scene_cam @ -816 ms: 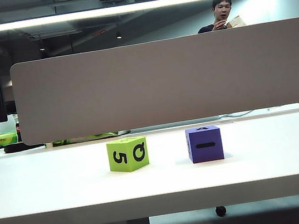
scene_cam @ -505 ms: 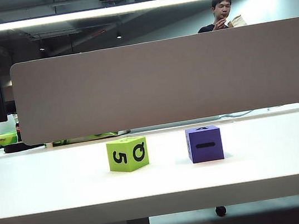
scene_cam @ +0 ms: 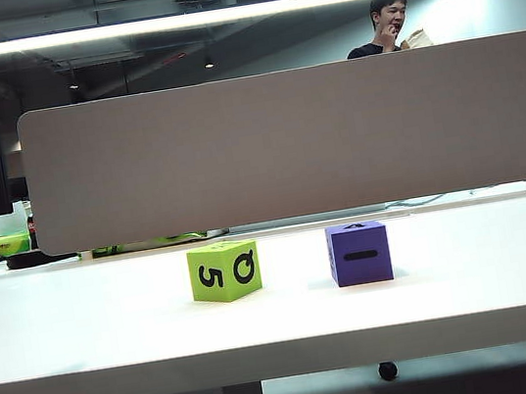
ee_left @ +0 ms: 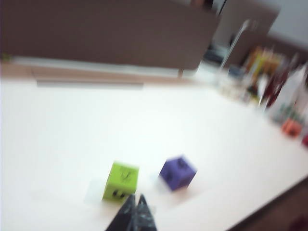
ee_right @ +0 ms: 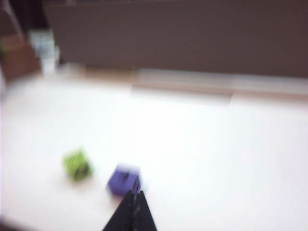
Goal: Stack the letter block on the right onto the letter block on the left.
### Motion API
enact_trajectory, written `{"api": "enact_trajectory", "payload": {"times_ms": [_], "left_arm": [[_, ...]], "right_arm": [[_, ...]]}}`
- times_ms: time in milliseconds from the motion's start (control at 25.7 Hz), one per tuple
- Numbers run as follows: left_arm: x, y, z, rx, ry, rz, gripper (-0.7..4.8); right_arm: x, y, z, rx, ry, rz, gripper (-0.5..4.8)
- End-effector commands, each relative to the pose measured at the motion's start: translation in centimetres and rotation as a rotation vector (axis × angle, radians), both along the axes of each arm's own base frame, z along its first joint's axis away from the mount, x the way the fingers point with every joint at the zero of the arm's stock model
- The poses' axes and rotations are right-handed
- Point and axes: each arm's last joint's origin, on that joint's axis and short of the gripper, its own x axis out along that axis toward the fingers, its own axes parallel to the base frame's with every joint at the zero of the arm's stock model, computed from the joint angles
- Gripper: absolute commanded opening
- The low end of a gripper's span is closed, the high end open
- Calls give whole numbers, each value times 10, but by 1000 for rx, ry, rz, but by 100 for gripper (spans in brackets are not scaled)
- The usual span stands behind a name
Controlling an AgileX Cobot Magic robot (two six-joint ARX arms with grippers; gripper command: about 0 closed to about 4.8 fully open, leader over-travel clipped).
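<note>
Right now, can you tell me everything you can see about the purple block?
The purple block is a cube with a matte, foam-like look. Its front face shows a black dash, and a black mark sits on its top face, too flat-on to read. It stands upright and square on the white table, to the right of the green block, with a gap between them. Nothing touches it but the table; neither hand is on it.

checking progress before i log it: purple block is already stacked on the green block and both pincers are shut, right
Not stacked. The exterior view shows the purple block on the table beside the green block, apart. Both pincers, left pincer and right pincer, are shut.
</note>
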Motion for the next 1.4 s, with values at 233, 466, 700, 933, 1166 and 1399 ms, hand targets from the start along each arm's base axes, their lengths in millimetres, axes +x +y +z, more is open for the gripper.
{"api": "enact_trajectory", "payload": {"times_ms": [233,466,700,933,1166,1399], "left_arm": [[65,-4,-21,126,192,-111,-2],[82,-9,-39,128,300,-129,-2],[79,-8,-41,118,338,-130,-2],[75,-8,-45,115,396,-131,-2],[74,-8,-45,112,400,-141,-2],[73,-9,-45,101,412,-158,-2]], "right_arm": [[106,22,-2,32,448,150,85],[221,90,-35,-72,714,187,312],[279,140,-62,-207,845,166,374],[303,161,-89,-330,964,112,400],[309,164,-110,-350,1024,111,400],[313,169,-125,-307,1076,133,400]]}}
